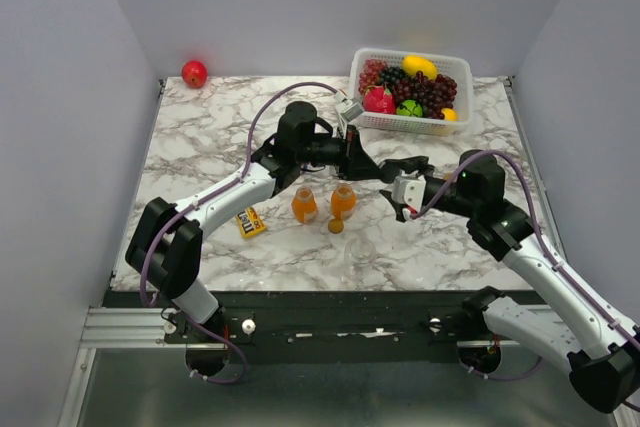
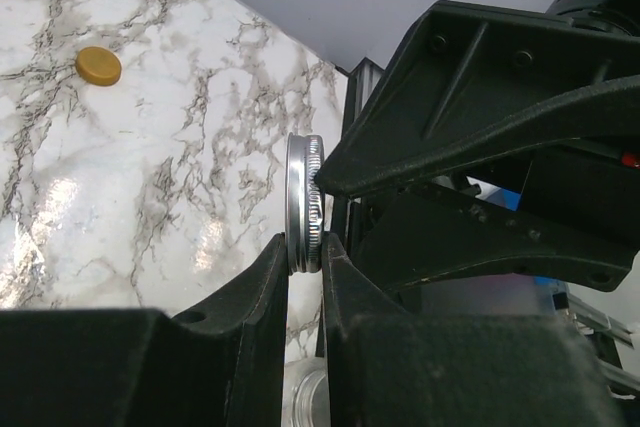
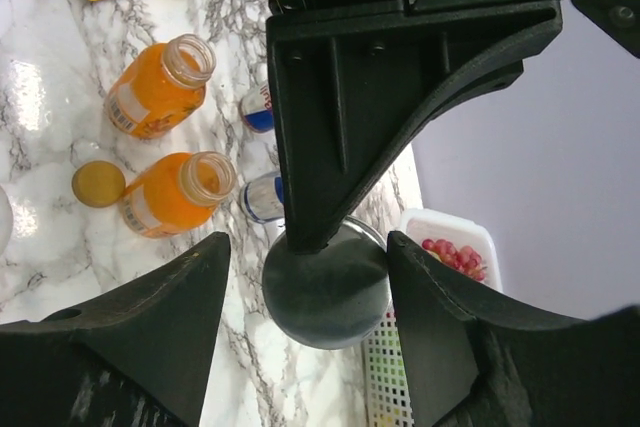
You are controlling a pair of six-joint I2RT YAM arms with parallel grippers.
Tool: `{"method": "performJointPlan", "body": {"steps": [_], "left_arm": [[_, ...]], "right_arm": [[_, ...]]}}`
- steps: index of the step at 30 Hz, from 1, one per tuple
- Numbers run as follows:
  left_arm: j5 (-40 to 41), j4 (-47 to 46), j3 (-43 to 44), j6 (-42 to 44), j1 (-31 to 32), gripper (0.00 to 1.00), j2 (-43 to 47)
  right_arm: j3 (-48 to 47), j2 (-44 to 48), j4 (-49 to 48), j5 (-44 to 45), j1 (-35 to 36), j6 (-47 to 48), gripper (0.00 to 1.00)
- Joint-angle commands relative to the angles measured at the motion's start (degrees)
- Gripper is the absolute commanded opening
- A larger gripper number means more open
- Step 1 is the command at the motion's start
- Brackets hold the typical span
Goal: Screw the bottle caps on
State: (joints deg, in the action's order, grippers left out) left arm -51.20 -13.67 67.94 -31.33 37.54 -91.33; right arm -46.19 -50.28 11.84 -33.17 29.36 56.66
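Grey walls close in a white marble counter (image 1: 200,137). A red apple (image 1: 194,73) sits at its far left corner, and a white basket (image 1: 455,128) of mixed fruit sits at its far right corner.

Over the middle of the counter the two arms meet. The left gripper (image 2: 305,247) is clamped on the silver lid (image 3: 325,302), pinching it by the rim so the lid stands on edge in the air, clear of the marble. The right gripper (image 3: 305,247) faces it with its fingers (image 3: 150,327) spread wide, one on each side of the lid. Whether either finger touches the rim cannot be told.

Below the grippers, toward the near edge, two orange juice bottles (image 3: 160,87) stand side by side, both with open necks. One gold cap (image 1: 336,226) lies flat on the marble just nearer the near edge than the bottles, close to the right-hand one. A clear glass jar (image 1: 360,247) stands a little nearer still, faint against the marble, with no lid on it. Two small blue-and-silver cans (image 3: 262,197) stand just beyond the bottles on their far side, seen only from the right wrist. A yellow M&M's packet (image 1: 250,222) lies left of the bottles, close to the left arm.
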Motion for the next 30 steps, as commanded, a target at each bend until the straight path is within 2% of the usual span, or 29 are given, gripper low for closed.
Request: {"method": "performJointPlan", "body": {"steps": [1, 6, 16, 18, 20, 21, 22, 23, 27, 30], "left_arm": [[-2.2, -2.1, -0.1, -1.2, 0.3, 0.07, -0.2], [-2.0, -2.1, -0.4, -0.9, 0.0, 0.07, -0.1], [-1.4, -1.6, -0.1, -0.6, -0.4, 0.07, -0.7], [-0.1, -1.0, 0.1, -0.6, -0.4, 0.24, -0.8], [1.4, 0.8, 0.3, 0.8, -0.5, 0.47, -0.1], [2.2, 1.4, 0.3, 1.9, -0.6, 0.55, 0.4], [5.8, 3.2, 0.6, 3.6, -0.8, 0.64, 1.1], [7.6, 7.1, 1.1, 7.9, -1.2, 0.98, 2.5], [14.0, 15.3, -0.1, 19.6, -7.9, 0.98, 8.2], [18.9, 19.6, -3.1, 27.2, -12.6, 0.99, 13.2]], "right_arm": [[0.2, -0.8, -1.0, 5.3, 0.3, 0.6, 0.73], [0.3, -0.9, -1.0, 8.1, 0.3, -0.4, 0.72], [0.1, 0.7, 1.5, 6.4, 0.3, -1.7, 0.52], [-0.6, 0.7, 2.3, 5.6, 0.3, -1.6, 0.50], [-1.6, 0.4, 4.0, 4.9, 0.3, -2.5, 0.45], [-3.0, 0.3, 5.1, 4.3, 0.3, -2.5, 0.45], [-4.0, 0.0, 8.9, 3.4, 0.2, -2.1, 0.44], [-4.9, -0.8, 11.3, 0.8, 0.3, -1.8, 0.44], [-9.9, -3.2, 25.2, -8.7, 0.3, 1.9, 0.44], [-14.4, -8.2, 39.5, -16.8, 0.5, 8.4, 0.45]]}}
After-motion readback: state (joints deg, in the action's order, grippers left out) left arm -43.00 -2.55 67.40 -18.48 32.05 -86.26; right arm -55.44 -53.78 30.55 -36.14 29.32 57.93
